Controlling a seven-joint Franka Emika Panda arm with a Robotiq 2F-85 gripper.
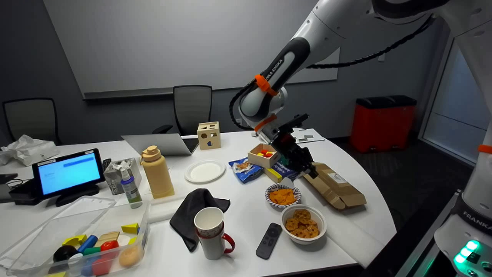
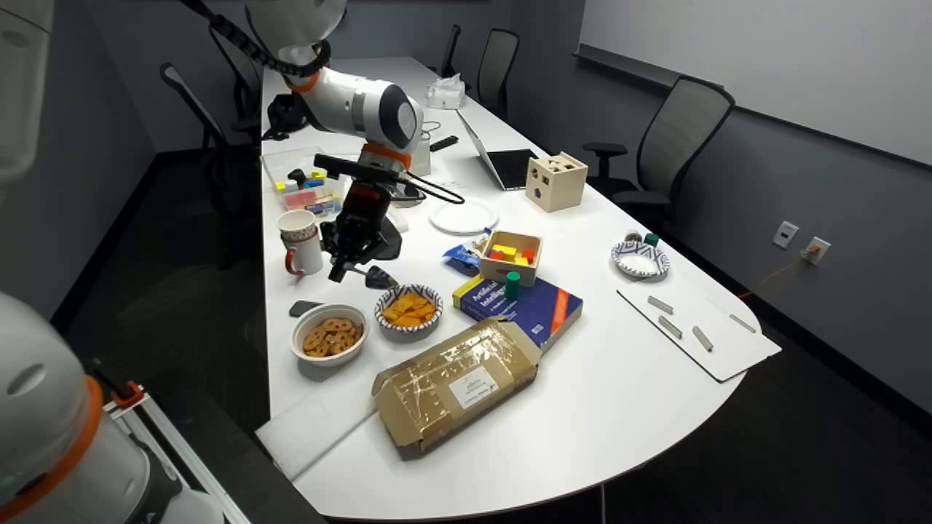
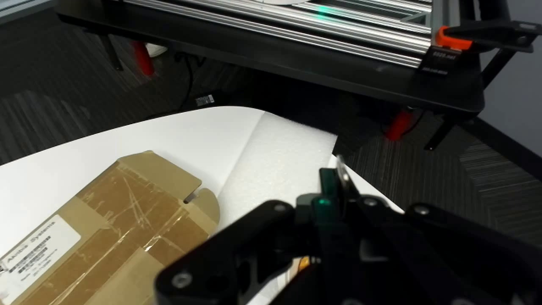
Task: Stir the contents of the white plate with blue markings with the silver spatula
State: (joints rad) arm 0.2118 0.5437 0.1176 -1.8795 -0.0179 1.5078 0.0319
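Arm (image 1: 295, 54), lettered "EMIKA". Blue book (image 2: 535, 309), titled "Artificial Intelligence". Cardboard box (image 3: 127, 220), label (image 3: 40, 256) line ending "Systems". Black end cap (image 3: 440, 61), "8020.net", wrist view only. Fingers (image 2: 336, 271), closed on silver spatula (image 2: 378, 278); blade at rim of blue-patterned dish (image 2: 409, 327) of orange chips (image 2: 409, 310), contact unclear. Bowl (image 1: 301, 241) of brown snacks (image 1: 301, 225) and the box, near the dish on the tabletop (image 2: 582, 407). Red bin (image 1: 382, 129), in an exterior view only.

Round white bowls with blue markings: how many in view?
2: the filled patterned bowl, holding orange snacks, beside the plain round white bowl; the other patterned bowl, near the flat white board. Some may be hidden.
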